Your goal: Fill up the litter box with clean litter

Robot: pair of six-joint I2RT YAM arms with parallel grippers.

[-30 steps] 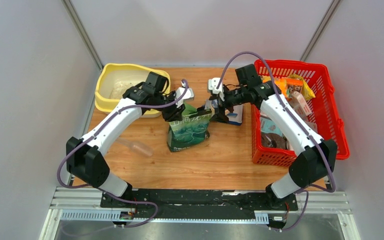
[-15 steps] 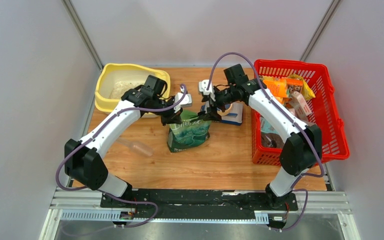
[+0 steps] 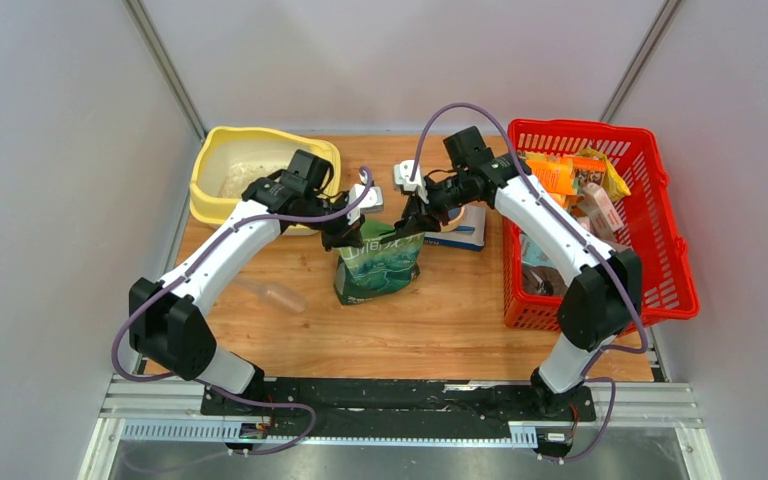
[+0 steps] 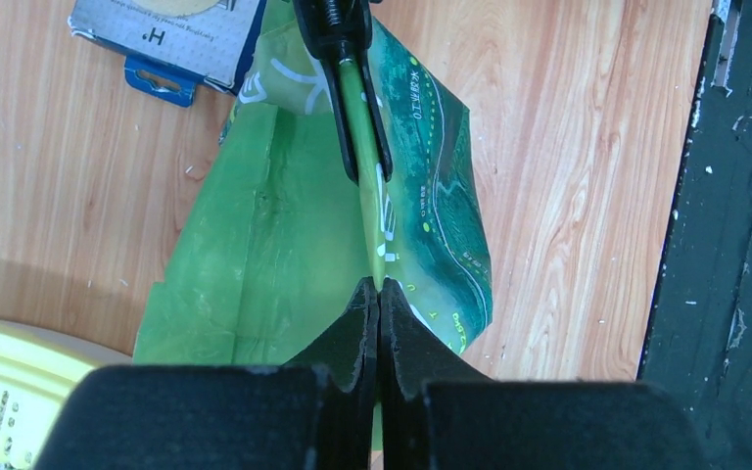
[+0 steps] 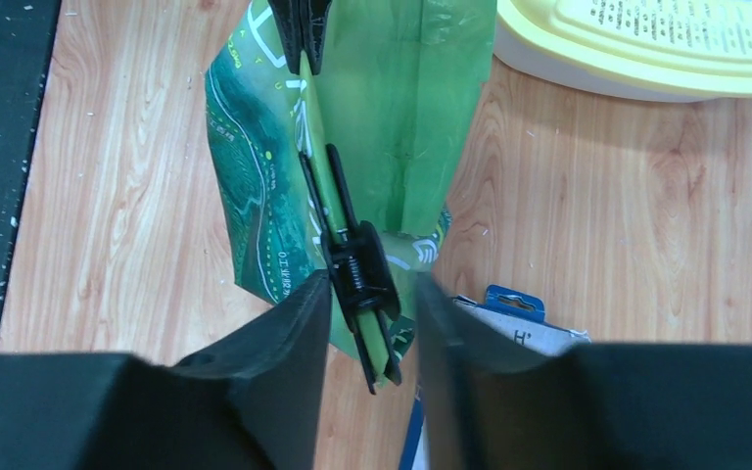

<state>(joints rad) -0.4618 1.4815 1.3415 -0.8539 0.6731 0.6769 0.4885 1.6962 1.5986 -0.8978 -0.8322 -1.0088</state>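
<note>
The left tool (image 4: 379, 291) has closed, and the right tool (image 5: 372, 294) has swung in onto the green litter pouch's (image 4: 255, 255) top.
Pale yellow litter box (image 3: 203, 175) at the surface's (image 3: 440, 320) far left corner; left tool pinched shut on the pouch's top edge mid-surface; right tool partly open, straddling the black clip (image 5: 355, 266) there.

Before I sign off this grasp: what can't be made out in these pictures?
- Green pouch mouth: top view, left end effector and right end effector cover it.
- Litter box interior: left wrist view, cut off by frame edge.
- Red basket left side: top view, right arm overlaps it.
</note>
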